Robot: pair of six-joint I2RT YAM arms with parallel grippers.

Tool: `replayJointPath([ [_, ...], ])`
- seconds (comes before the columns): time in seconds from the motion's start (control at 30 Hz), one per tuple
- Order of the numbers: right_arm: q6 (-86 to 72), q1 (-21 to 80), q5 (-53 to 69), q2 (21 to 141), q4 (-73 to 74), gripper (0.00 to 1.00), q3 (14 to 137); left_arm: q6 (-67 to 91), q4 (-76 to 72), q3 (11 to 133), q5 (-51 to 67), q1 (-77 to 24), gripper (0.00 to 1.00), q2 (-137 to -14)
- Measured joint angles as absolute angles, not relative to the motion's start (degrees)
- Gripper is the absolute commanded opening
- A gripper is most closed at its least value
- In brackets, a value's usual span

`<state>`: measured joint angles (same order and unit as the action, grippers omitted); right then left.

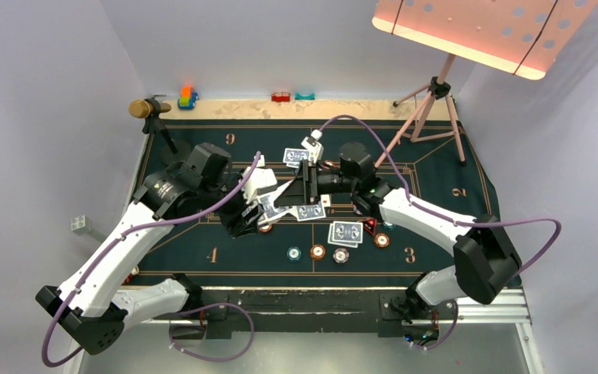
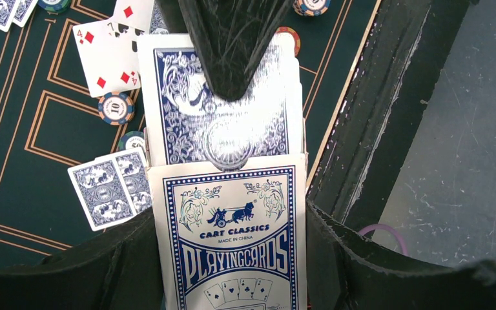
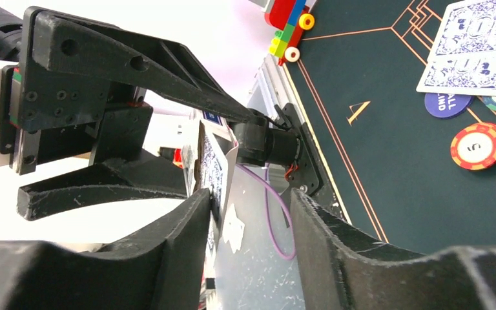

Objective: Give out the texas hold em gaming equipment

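My left gripper (image 1: 253, 212) is shut on a white and blue playing-card box (image 2: 232, 239), held above the green felt (image 1: 202, 241). Blue-backed cards (image 2: 223, 116) stick out of the box's open end. My right gripper (image 1: 300, 187) is open; one finger (image 2: 232, 39) lies on the top card. In the right wrist view the cards' edge (image 3: 210, 168) rests against one finger and the other finger stands apart. Face-down card pairs (image 1: 346, 232) (image 1: 296, 157), a teal chip (image 1: 293, 254), orange chips (image 1: 318, 252) and a striped chip (image 1: 341, 255) lie on the felt.
A gold-headed microphone (image 1: 144, 108) stands at the back left, with toy blocks (image 1: 188, 97) beside it. A pink music stand stands at the back right. A dark blue disc (image 3: 447, 103) and a red-black marker (image 1: 370, 227) lie near the cards.
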<state>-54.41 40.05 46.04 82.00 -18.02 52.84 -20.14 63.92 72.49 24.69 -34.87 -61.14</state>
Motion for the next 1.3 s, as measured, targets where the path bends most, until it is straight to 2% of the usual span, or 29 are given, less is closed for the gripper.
replayJointPath([
  [0.43,-56.6,35.4,46.09,75.09,-17.58,0.17,48.77,-20.16,63.92,72.49,24.69,-34.87,0.0,-61.1],
  [0.83,-55.72,34.09,45.98,71.94,-13.98,0.22,48.69,-20.16,63.92,72.49,24.69,-34.87,0.0,-60.93],
  [1.3,-49.21,32.03,43.4,68.25,-2.37,0.19,52.1,-20.14,63.92,72.49,24.71,-34.87,0.0,-60.29],
])
